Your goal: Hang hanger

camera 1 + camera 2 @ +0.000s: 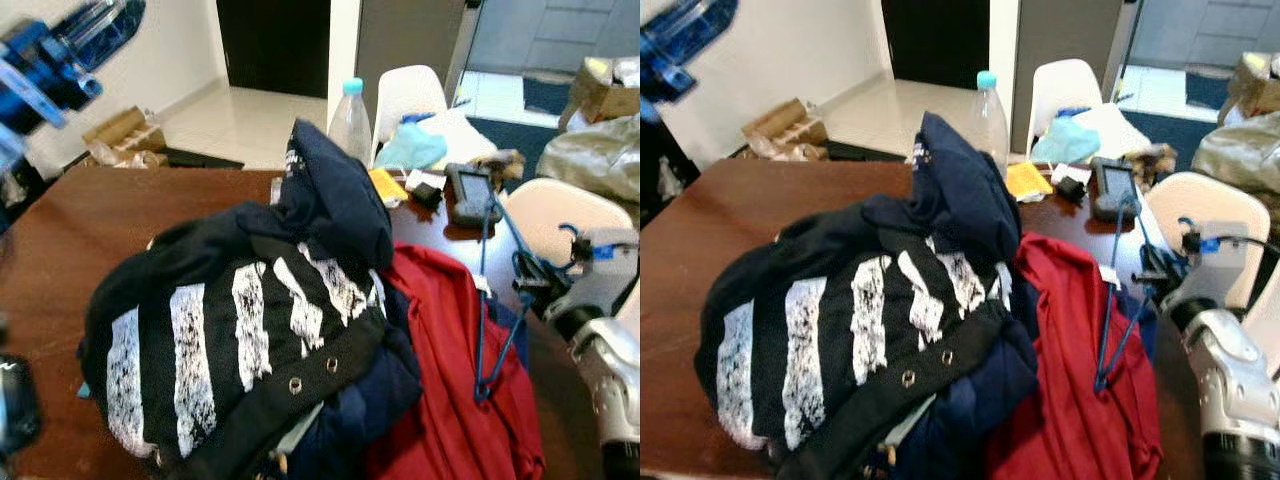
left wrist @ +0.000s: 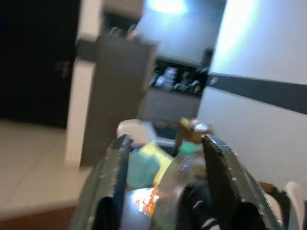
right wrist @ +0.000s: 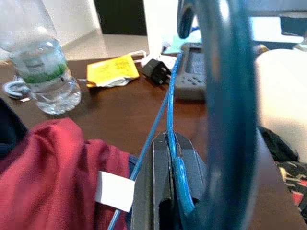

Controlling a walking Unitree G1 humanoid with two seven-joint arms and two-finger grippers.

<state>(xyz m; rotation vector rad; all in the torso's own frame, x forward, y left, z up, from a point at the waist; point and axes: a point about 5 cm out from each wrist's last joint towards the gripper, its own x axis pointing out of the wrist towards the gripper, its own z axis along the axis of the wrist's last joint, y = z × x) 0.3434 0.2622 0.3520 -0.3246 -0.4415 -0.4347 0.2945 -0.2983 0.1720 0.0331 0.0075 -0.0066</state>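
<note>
Blue wire of the hanger (image 3: 175,143) runs down into the pinch of the right gripper (image 3: 165,191), whose two black fingers (image 3: 148,187) are clenched together on it with no gap between them. In the right wrist view the hanger's thick hook curves up close to the lens, while its thin arms run away toward the far end of the bench (image 3: 124,110). From the head camera the hanger (image 1: 490,310) stands nearly upright at the right side of the clothes pile, its long axis running from a low corner resting against the red garment (image 1: 440,370) up toward the grey handheld device (image 1: 468,192). The right gripper (image 1: 530,285) holds it from the right, beside the white chair (image 1: 560,210). Left of the red garment lies a black garment with white stripes (image 1: 220,350), and a dark navy garment (image 1: 335,190) is heaped on top and behind. A plastic water bottle with a pale blue cap (image 1: 350,118) stands upright behind the pile, with a yellow packet (image 3: 111,69) and a small black adapter (image 3: 156,72) just beyond it on the brown wood. The left gripper (image 2: 165,182) is raised at the left, its fingers (image 2: 112,187) spread well apart and holding nothing, pointing across the bottle and the far chair.
</note>
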